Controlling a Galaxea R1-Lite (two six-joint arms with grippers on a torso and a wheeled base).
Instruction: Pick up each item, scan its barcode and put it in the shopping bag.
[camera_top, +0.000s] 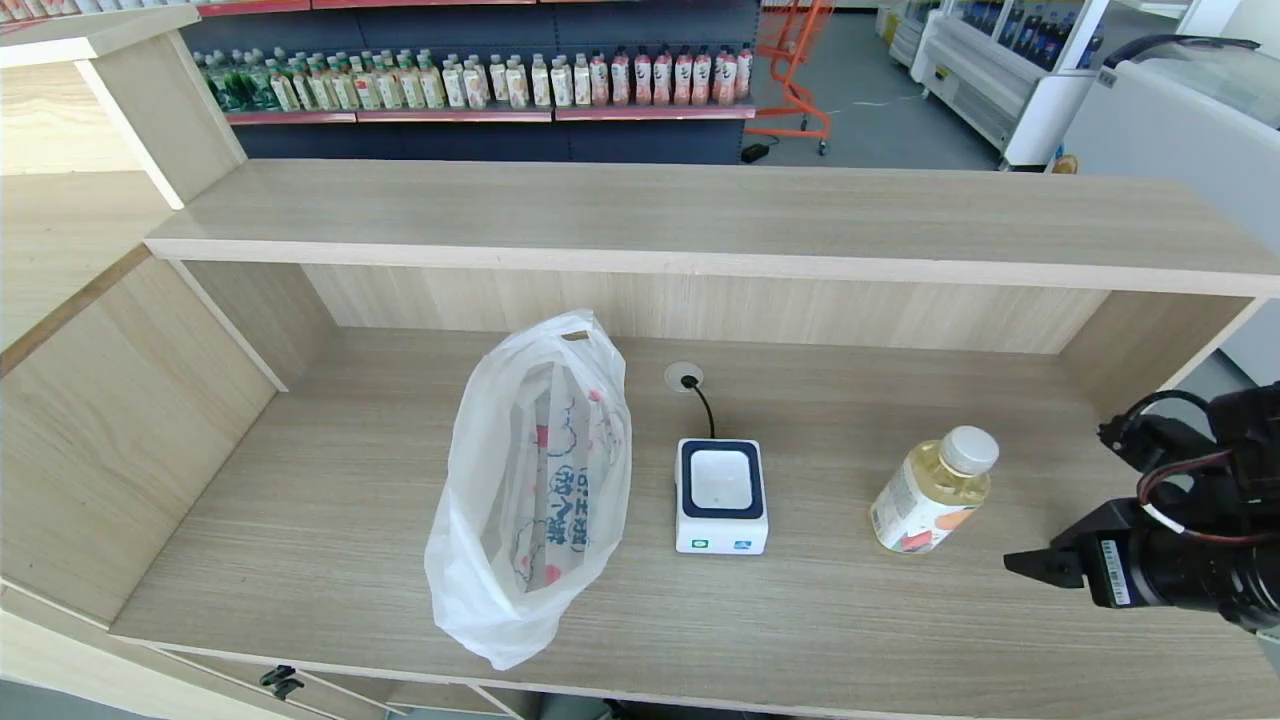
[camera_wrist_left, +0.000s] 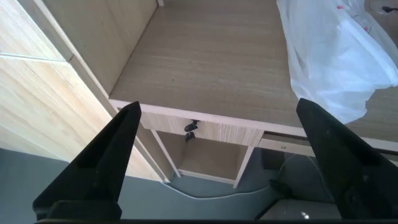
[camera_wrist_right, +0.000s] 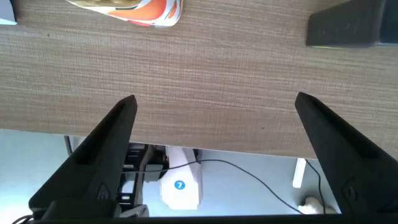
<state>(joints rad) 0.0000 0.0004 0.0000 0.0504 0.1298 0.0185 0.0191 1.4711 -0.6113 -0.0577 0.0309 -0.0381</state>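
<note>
A white plastic shopping bag (camera_top: 530, 490) stands open on the wooden counter (camera_top: 330, 520), with nothing inside it. To its right sits a white barcode scanner (camera_top: 720, 495) with a dark-framed window. Further right stands a bottle (camera_top: 935, 490) of pale yellow drink with a white cap, leaning slightly. My right gripper (camera_wrist_right: 216, 99) is open and empty, right of the bottle over the counter's front edge; the bottle's base (camera_wrist_right: 134, 9) lies beyond its fingers. My left gripper (camera_wrist_left: 219, 109) is open and empty, in front of the counter's front left corner, with the bag (camera_wrist_left: 336, 56) off to one side.
The counter is a recess with wooden side walls and a raised shelf (camera_top: 700, 215) across the back. The scanner's cable (camera_top: 703, 405) runs to a hole in the counter. A small latch (camera_wrist_left: 191, 129) hangs under the front edge. Store shelves and freezers stand behind.
</note>
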